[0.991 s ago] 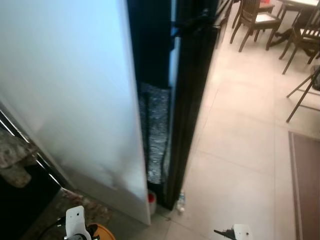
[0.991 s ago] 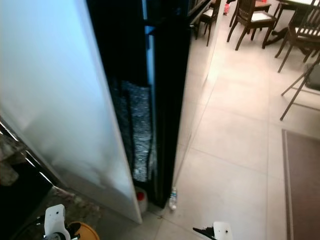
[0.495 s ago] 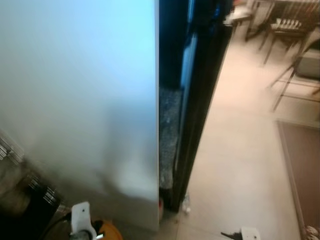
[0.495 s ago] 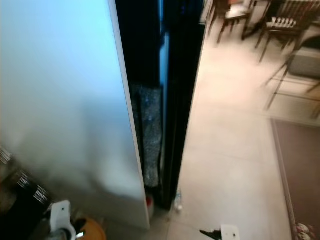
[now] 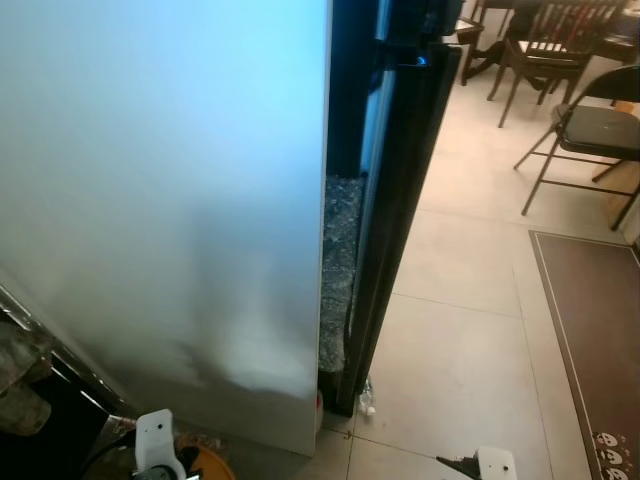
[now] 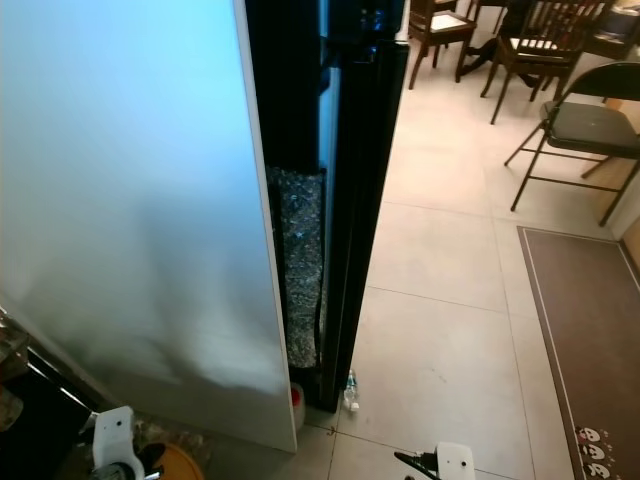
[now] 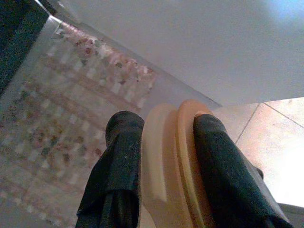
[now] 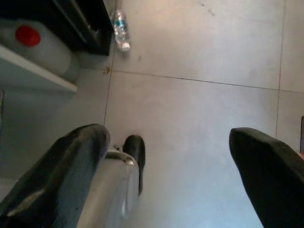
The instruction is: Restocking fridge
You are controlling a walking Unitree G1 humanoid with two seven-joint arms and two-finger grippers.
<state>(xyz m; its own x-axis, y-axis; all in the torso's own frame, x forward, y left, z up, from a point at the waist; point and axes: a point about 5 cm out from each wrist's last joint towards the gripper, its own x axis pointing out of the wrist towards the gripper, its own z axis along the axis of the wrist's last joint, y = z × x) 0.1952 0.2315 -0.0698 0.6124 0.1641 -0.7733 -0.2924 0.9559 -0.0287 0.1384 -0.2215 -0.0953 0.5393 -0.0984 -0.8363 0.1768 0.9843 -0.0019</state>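
Left tool (image 7: 164,142): I'm seeing it pinching an orange container (image 7: 173,161), low at my near left.
Right tool (image 8: 166,161): it's hanging spread over the floor (image 6: 440,330).
Fridge (image 6: 345,150): it's standing ahead, behind a white panel (image 6: 130,200).
Small bottle (image 6: 351,390): it's lying at the fridge's foot.

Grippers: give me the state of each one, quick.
Left gripper: fingers closed on an orange round object.
Right gripper: fingers open, holding nothing, over the tiled floor.
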